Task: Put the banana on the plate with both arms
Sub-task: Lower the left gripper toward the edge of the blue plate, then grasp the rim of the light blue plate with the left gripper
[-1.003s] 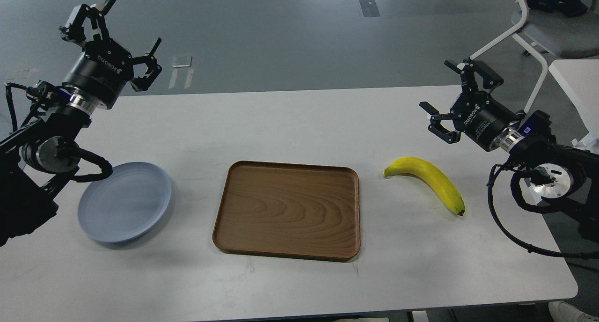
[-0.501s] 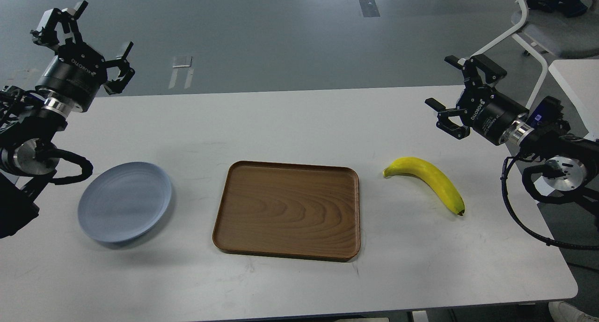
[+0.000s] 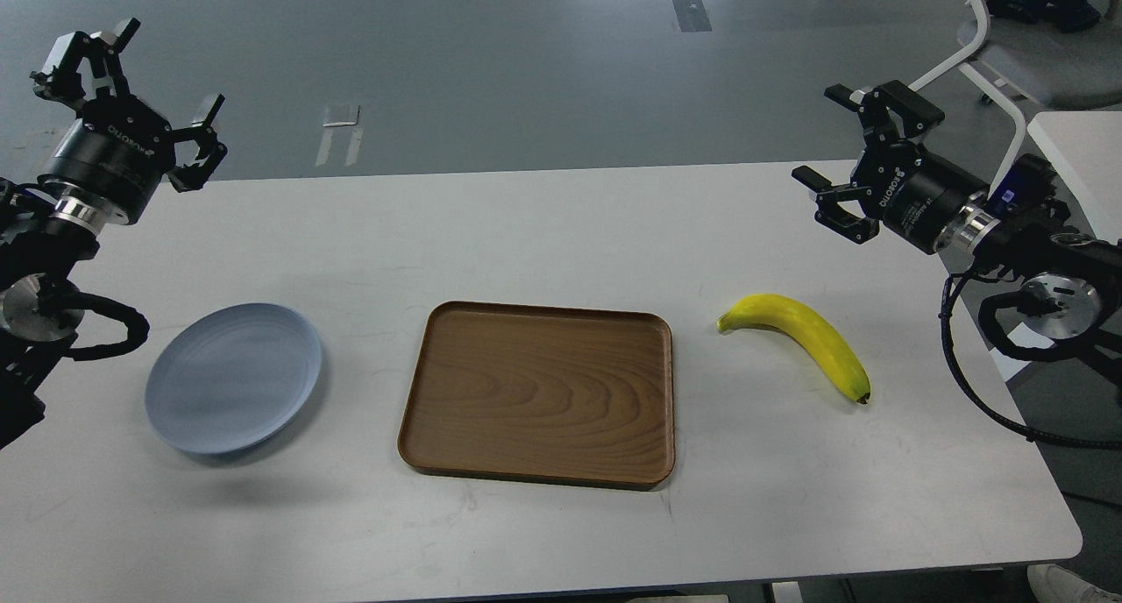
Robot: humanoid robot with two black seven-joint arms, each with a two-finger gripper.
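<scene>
The yellow banana point(image 3: 802, 341) lies on the white table right of the tray, stem tip to the left, dark end toward the front right. The pale blue-grey plate point(image 3: 232, 377) sits on the table's left side, bare. My left gripper point(image 3: 130, 96) is open and empty, raised over the table's far left corner, well behind the plate. My right gripper point(image 3: 841, 160) is open and empty, held above the table's far right side, behind and above the banana.
A brown wooden tray point(image 3: 539, 393) lies in the middle of the white table point(image 3: 561, 226), between plate and banana. A white chair point(image 3: 1008, 51) stands on the floor at the far right, beside another white table's corner point(image 3: 1078, 147).
My left arm has swung left and slightly down, away from the plate. My right gripper has lifted slightly. Banana, plate and tray have not moved.
</scene>
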